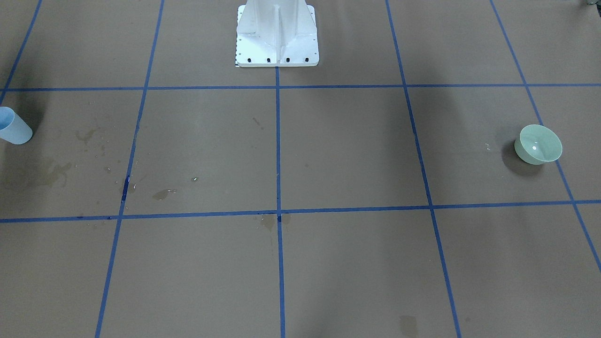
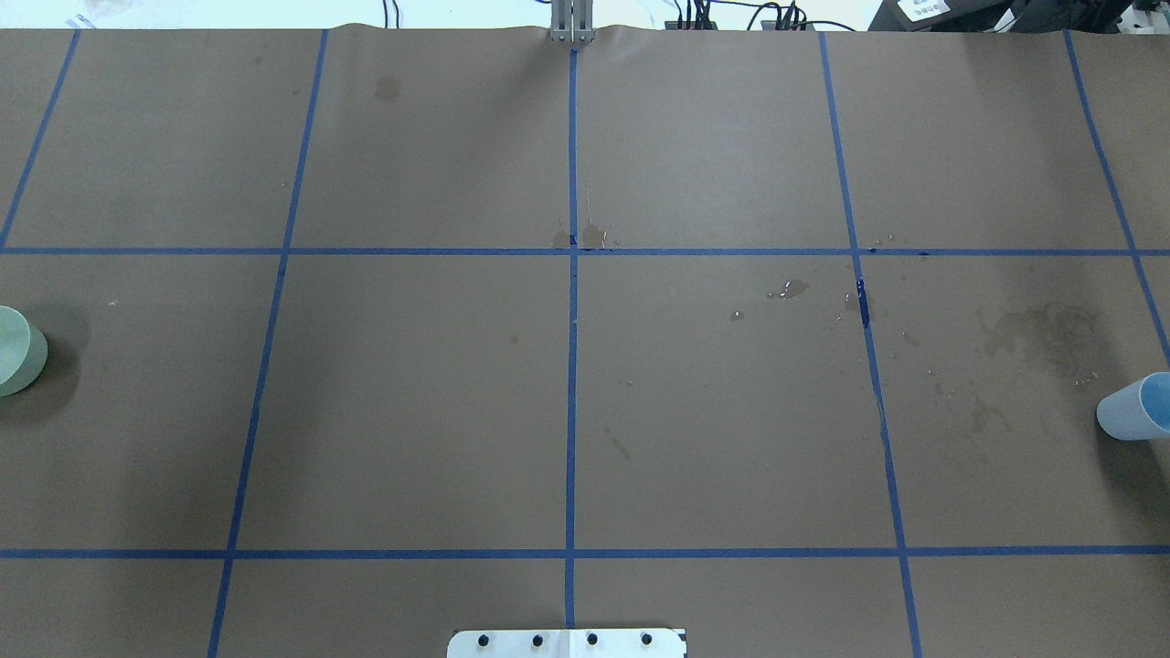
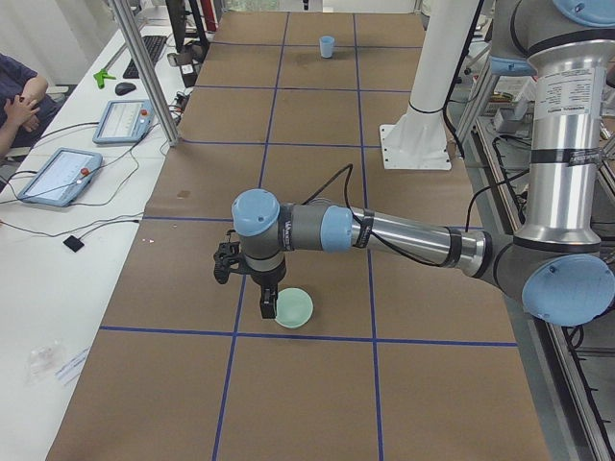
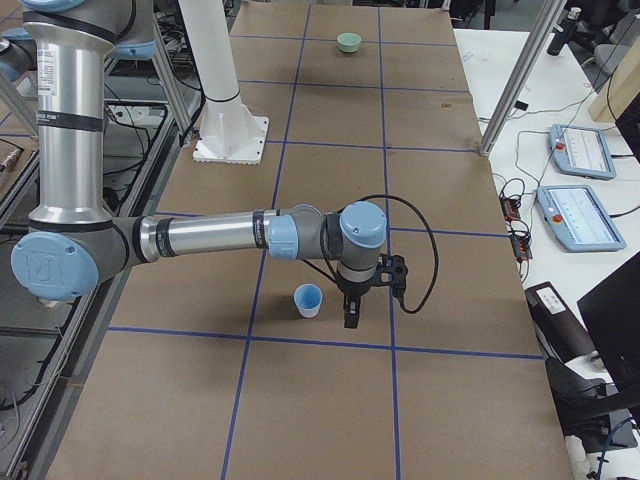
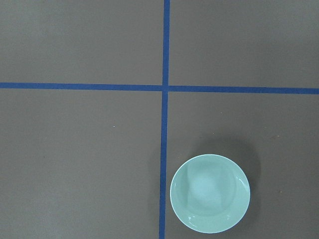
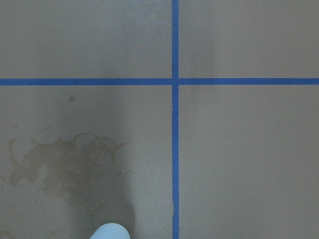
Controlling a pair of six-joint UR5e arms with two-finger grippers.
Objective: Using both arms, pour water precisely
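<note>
1. Brown paper [image 1: 347, 150] across the whole table, ruled into squares by blue tape [image 1: 278, 150], with the white pedestal [image 1: 277, 35] bolted at the robot's edge.
2. On the pedestal's left (robot's own), well out toward the table's end: left gripper [image 3: 266, 305], pointing straight down from the left arm [image 3: 413, 235], raised off the paper. Caught only in a side view, so cannot tell how far apart its fingers stand; nothing seen in its grasp.
3. Just beside it, on the pedestal's side: green bowl [image 5: 210, 193], upright and free on the paper, near a tape crossing.
4. On the pedestal's right, likewise well out: right gripper [image 4: 350, 318], pointing down from the right arm [image 4: 210, 235]. Only a side view here too, so cannot tell its opening; nothing seen in its grasp.
5. Just beside that, on the pedestal's side: blue cup [image 4: 308, 300], upright, mouth up, touched by nothing.
6. Water: cannot make out for certain in either vessel; one bright glint inside the bowl in the front-facing view.
7. Close by the cup, toward the table's middle: dark blotchy stains [image 6: 60, 169] with ring marks.
8. Across the table from the pedestal: side bench [image 3: 48, 288] with tablets [image 3: 60, 175] and a seated person's arm [image 3: 21, 96].
</note>
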